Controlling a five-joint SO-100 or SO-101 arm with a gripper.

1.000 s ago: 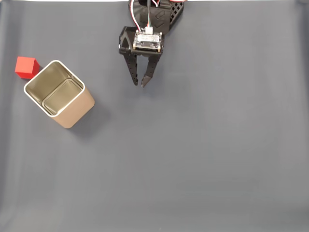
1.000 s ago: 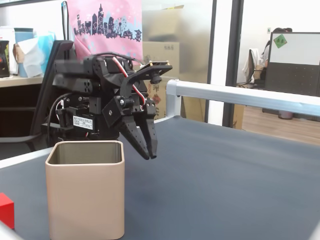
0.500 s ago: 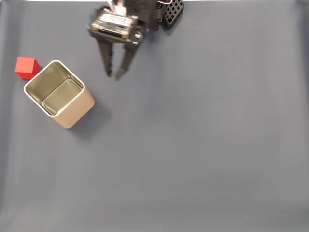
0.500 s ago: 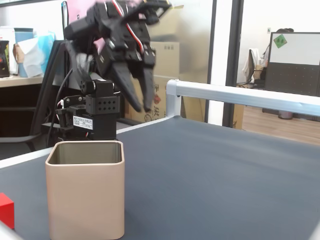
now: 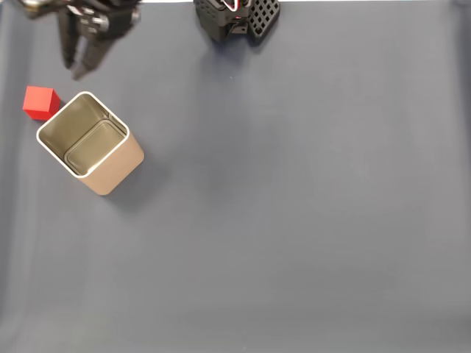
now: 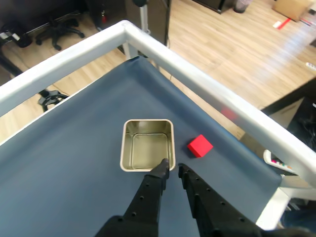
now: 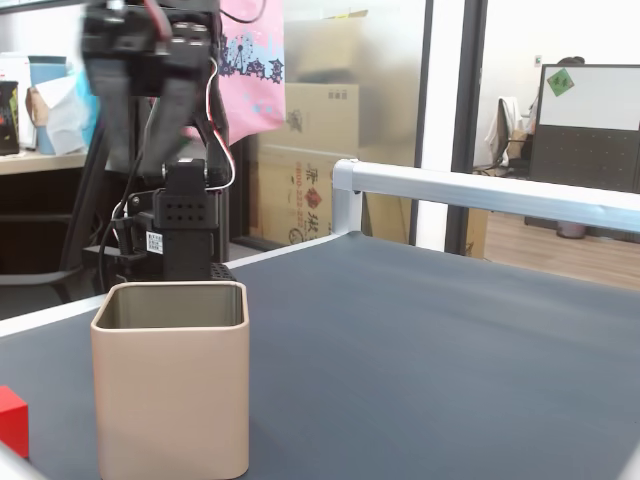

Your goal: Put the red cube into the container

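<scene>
Surface: dark grey mat (image 5: 294, 220) covering the whole top-down fixed view; in the wrist view it ends at a pale metal rail (image 6: 207, 86) with wooden floor beyond.
Room: side-on fixed view shows an office behind the surface, with cardboard boxes (image 7: 320, 150) and a pink cloth printed with a skyline.
Hand: black two-finger hand (image 5: 76, 70) at the upper left of the top-down fixed view, blurred, tips pointing down the frame; in the wrist view (image 6: 172, 169) it enters from the bottom edge.
Hand state: fingers (image 6: 153, 190) all but closed, the tips almost together, nothing held.
Hand and tin: in the wrist view the finger tips overlap the near rim of the tin; the top-down view puts the tips above the tin's upper corner in the frame; height over the surface cannot be told there.
Arm: in the side-on fixed view the arm (image 7: 150, 50) is raised at the upper left, blurred, above its black base (image 7: 180, 240).
Tin: square beige tin (image 5: 110, 173) with rounded corners, upright, open, shiny inside, empty; left part of the top-down view, lower left of the side-on view (image 7: 170, 400).
Cube: red cube (image 5: 40, 102) on the mat just beside the tin's upper left corner in the top-down view, outside it; right of the tin in the wrist view (image 6: 199, 145); at the lower left edge in the side-on view (image 7: 12, 420).
</scene>
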